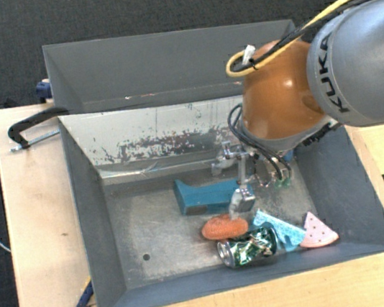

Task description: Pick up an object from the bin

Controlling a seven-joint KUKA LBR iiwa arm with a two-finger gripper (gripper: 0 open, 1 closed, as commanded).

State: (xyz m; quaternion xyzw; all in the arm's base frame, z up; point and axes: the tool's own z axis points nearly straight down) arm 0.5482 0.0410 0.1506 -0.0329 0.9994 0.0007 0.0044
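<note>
item: orange oval, bin front, between blue block and crushed can. likely soft, light (may squash); grip across short width. pincer just beside it; open or closed, cannot tell.

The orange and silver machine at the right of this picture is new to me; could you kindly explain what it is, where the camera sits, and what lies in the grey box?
It is a robot arm, silver with an orange cover at its wrist, reaching in from the right. At its end is a gripper, which hangs low inside the grey metal bin. The one camera looks down from above, a little to one side. On the bin's floor lie a blue block, an orange rounded thing close by the gripper, a crushed green can, a light blue piece and a pink wedge like a melon slice. Whether the gripper holds anything I cannot tell.
</note>
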